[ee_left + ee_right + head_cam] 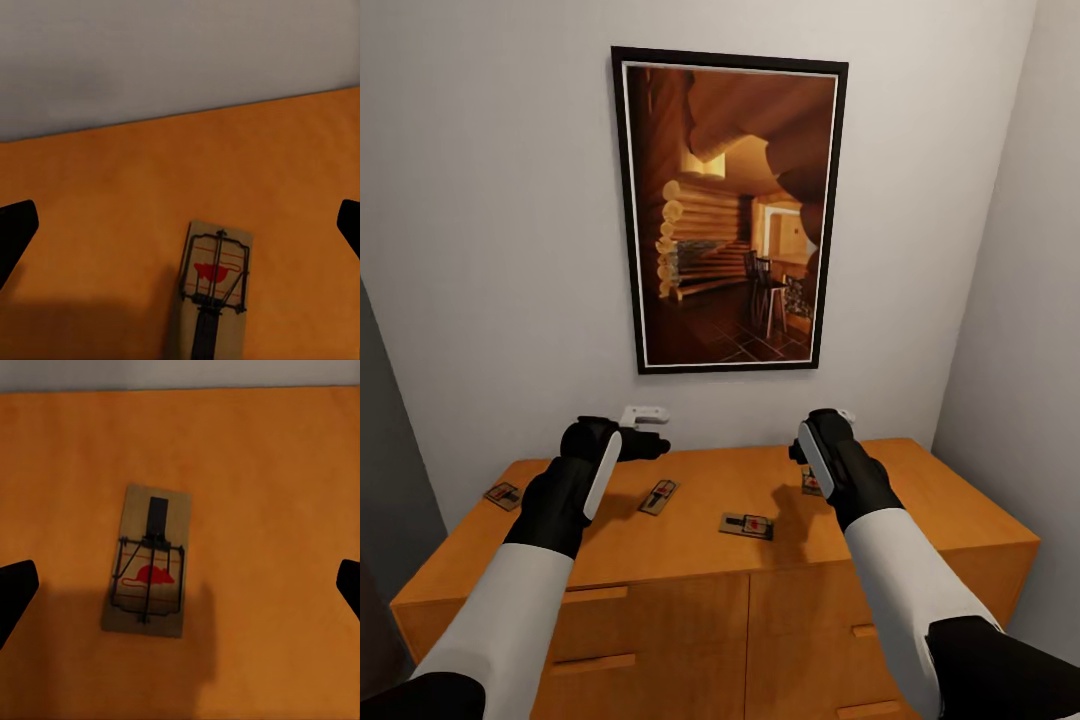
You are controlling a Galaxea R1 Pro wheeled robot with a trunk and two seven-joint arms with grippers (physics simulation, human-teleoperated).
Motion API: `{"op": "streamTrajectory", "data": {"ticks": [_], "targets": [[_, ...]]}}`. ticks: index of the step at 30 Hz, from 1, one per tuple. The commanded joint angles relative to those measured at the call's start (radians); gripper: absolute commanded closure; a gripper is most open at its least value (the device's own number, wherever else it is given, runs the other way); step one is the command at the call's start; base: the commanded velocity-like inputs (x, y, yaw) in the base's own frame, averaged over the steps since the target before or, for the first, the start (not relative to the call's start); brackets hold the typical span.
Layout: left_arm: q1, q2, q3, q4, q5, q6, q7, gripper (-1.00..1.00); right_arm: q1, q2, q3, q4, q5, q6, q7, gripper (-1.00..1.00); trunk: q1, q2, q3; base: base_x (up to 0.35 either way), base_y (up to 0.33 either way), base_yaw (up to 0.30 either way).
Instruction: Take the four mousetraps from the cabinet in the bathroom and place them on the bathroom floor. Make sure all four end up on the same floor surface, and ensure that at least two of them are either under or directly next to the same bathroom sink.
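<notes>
Fingers (16, 592) spread above mousetrap (148, 561), both arms over cabinet (690, 530)

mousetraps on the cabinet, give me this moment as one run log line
stage: pre-grasp | mousetraps: four on cabinet top, none picked | left gripper: open over one | right gripper: open over another

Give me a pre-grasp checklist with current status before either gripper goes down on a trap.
1. All four mousetraps on the cabinet top: ok; far-left trap, left-centre trap, centre trap, right trap partly behind the right arm.
2. Left gripper open: ok, fingertips wide apart.
3. Right gripper open: ok.
4. Trap centred under left gripper: not ok, it lies low in the wrist view.
5. Trap centred under right gripper: ok, roughly.
6. Height above traps: cannot tell.
</notes>
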Motion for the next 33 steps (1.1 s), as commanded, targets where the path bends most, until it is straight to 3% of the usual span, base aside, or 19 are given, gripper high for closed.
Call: {"op": "streamTrajectory", "data": {"ticks": [1,11,23,33], "targets": [[-0.001,0.000,0.000,0.000,0.002,0.004,0.000,-1.00,-0.001,0.000,0.001,0.000,-0.008,0.003,-0.008,-1.00,0.000,-0.001,-0.001,0.000,0.000,0.000],[-0.001,0.000,0.000,0.002,0.002,0.005,0.000,-1.00,-0.016,0.000,-0.013,0.012,-0.009,0.003,-0.008,-1.00,0.000,-0.001,-0.001,0.000,0.000,0.000],[-0.001,0.000,0.000,0.002,0.002,0.005,0.000,-1.00,-0.078,0.000,-0.089,0.126,-0.014,0.003,-0.006,-1.00,0.000,-0.001,-0.001,0.000,0.000,0.000],[-0.001,0.000,0.000,0.002,0.002,0.004,0.000,-1.00,-0.090,-0.002,-0.113,0.159,-0.026,0.003,-0.005,-1.00,0.000,-0.001,-0.001,0.000,0.000,0.000]]}}
